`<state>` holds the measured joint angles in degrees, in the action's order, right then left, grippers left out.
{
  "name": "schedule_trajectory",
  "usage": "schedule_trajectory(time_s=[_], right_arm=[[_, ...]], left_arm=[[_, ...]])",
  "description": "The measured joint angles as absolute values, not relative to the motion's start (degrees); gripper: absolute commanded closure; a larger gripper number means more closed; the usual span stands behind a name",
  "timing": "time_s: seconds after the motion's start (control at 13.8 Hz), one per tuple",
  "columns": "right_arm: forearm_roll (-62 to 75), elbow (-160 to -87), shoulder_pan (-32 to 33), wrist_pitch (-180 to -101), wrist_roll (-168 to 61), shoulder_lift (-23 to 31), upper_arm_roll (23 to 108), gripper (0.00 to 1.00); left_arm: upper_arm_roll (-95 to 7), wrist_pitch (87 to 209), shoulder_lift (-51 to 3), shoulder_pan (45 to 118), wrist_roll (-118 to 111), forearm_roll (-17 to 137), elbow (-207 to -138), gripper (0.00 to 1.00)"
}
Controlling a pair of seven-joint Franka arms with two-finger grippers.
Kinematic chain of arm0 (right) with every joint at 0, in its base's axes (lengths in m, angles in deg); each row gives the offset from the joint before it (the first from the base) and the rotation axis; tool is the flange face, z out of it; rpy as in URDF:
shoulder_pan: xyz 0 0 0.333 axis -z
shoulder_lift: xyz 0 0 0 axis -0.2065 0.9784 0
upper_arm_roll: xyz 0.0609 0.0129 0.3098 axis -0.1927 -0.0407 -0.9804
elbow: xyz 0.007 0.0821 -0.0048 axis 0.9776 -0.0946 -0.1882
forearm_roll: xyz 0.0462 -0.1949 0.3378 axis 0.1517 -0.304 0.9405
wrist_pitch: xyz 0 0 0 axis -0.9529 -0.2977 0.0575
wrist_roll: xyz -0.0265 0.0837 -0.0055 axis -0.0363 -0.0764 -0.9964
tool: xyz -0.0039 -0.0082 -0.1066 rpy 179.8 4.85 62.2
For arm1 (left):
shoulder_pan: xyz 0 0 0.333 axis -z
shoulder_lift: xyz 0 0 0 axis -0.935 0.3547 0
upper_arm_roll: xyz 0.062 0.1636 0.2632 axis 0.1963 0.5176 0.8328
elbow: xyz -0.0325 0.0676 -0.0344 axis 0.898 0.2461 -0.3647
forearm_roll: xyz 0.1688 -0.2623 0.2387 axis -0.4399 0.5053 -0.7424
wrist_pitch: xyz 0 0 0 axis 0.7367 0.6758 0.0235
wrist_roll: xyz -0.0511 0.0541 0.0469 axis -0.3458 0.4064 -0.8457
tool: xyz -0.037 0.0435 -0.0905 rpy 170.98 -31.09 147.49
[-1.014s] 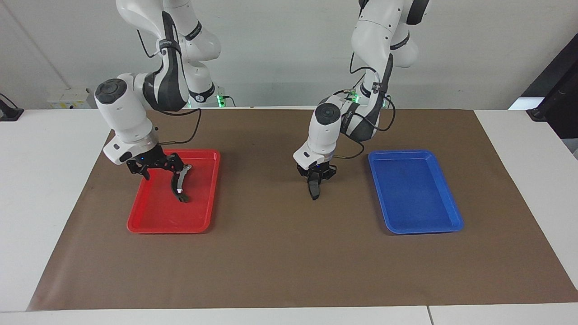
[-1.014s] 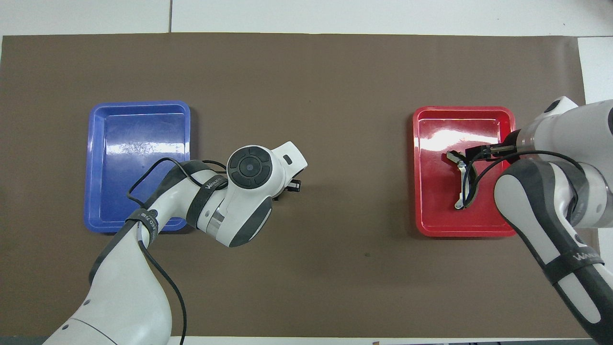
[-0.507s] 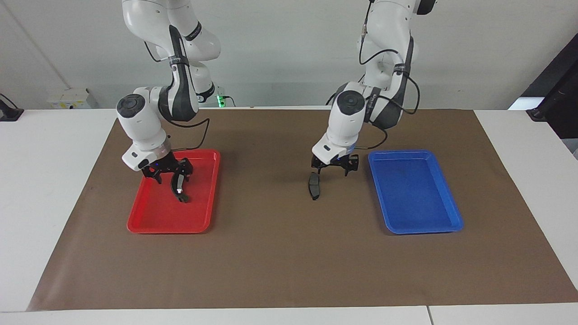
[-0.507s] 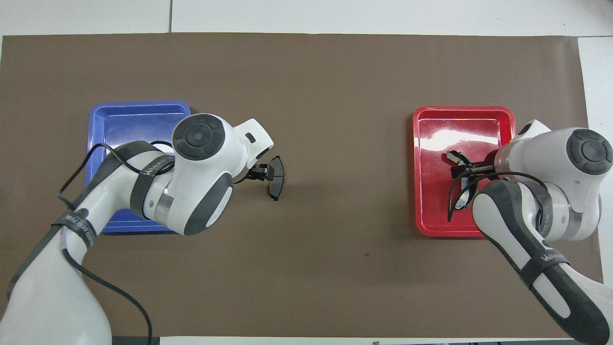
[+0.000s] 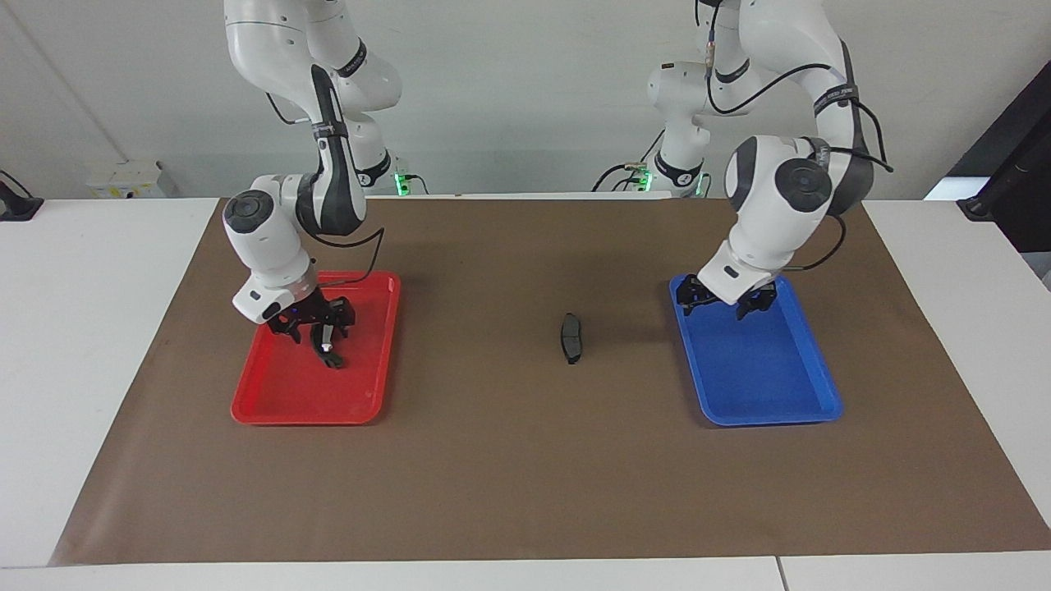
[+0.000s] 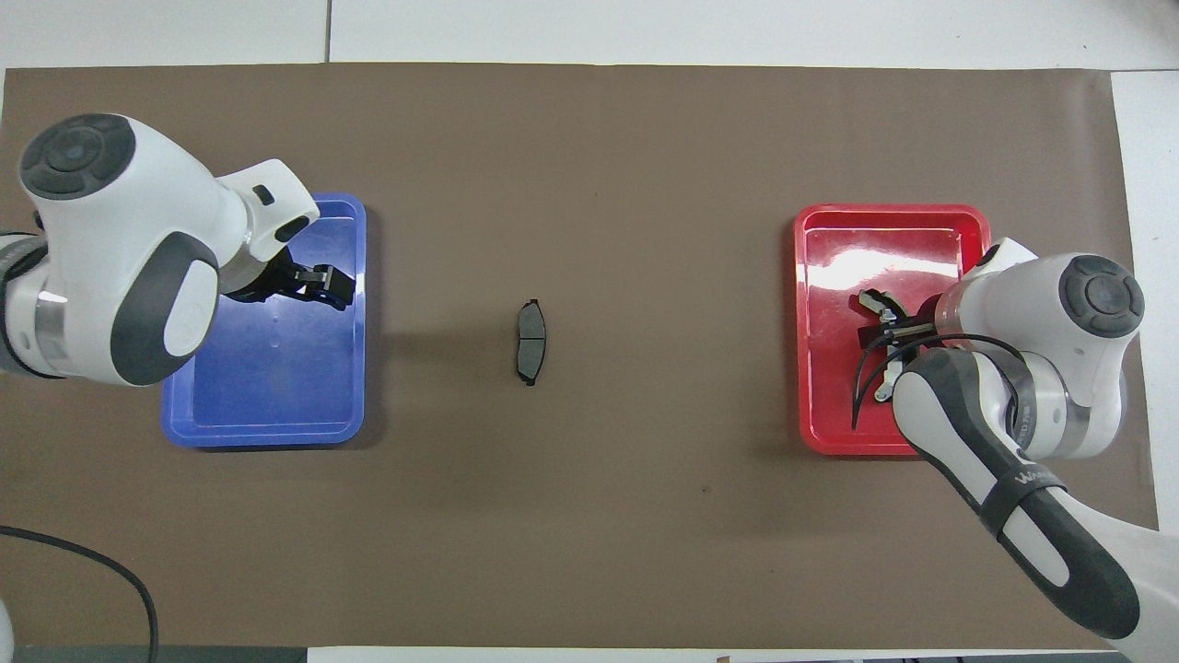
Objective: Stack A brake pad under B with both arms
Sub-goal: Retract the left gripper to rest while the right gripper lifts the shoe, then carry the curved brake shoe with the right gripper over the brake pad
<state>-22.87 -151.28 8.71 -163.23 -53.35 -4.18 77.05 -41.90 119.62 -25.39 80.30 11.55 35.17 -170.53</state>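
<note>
The small dark-grey brake pad A [image 5: 571,337] lies alone on the brown mat midway between the two trays; it also shows in the overhead view [image 6: 530,330]. The longer brake shoe B [image 5: 331,355] with its silvery face lies in the red tray [image 5: 304,417]; one end of the shoe shows in the overhead view [image 6: 872,299]. My right gripper [image 5: 320,335] is low in that tray, right at the shoe, and hides part of it [image 6: 886,319]. My left gripper [image 5: 722,305] is open and empty over the blue tray [image 5: 772,414], well apart from the pad [image 6: 336,285].
The blue tray [image 6: 258,435] holds nothing and sits toward the left arm's end of the mat. The red tray [image 6: 884,212] sits toward the right arm's end. The brown mat [image 5: 509,460] covers most of the white table.
My left gripper has let go of the pad on the mat and swung away to over the blue tray. My right arm has come down with its gripper to the shoe.
</note>
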Motion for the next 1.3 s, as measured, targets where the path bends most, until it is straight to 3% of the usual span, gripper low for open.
schedule_trajectory(time_s=[0.36,0.43,0.51,0.58,0.94,1.3], right_arm=[[-22.9,-151.9,8.8,-163.2,-53.7,-4.2,77.1,0.44],[-22.9,-152.2,8.8,-163.2,-54.1,-4.2,77.1,0.6],[-22.9,-152.4,8.8,-163.2,-54.5,-4.2,77.1,0.82],[-22.9,-152.5,8.8,-163.2,-54.6,-4.2,77.1,0.96],[-22.9,-150.9,8.7,-160.0,-54.6,-4.2,77.1,1.0],[-22.8,-139.9,5.3,-145.9,-48.2,-4.6,76.9,1.0]], left_arm=[[-41.8,108.8,-30.6,73.6,16.6,35.2,-167.3,0.0],[-41.8,106.6,-32.1,73.4,16.6,35.2,-166.8,0.0],[-41.9,104.6,-33.5,73.3,16.6,35.1,-166.1,0.0],[-41.9,103.0,-34.4,73.2,16.6,35.1,-165.0,0.0],[-41.9,98.0,-34.8,72.6,16.7,35.1,-159.2,0.0],[-41.9,97.6,-34.6,72.6,16.7,35.1,-159.7,0.0]])
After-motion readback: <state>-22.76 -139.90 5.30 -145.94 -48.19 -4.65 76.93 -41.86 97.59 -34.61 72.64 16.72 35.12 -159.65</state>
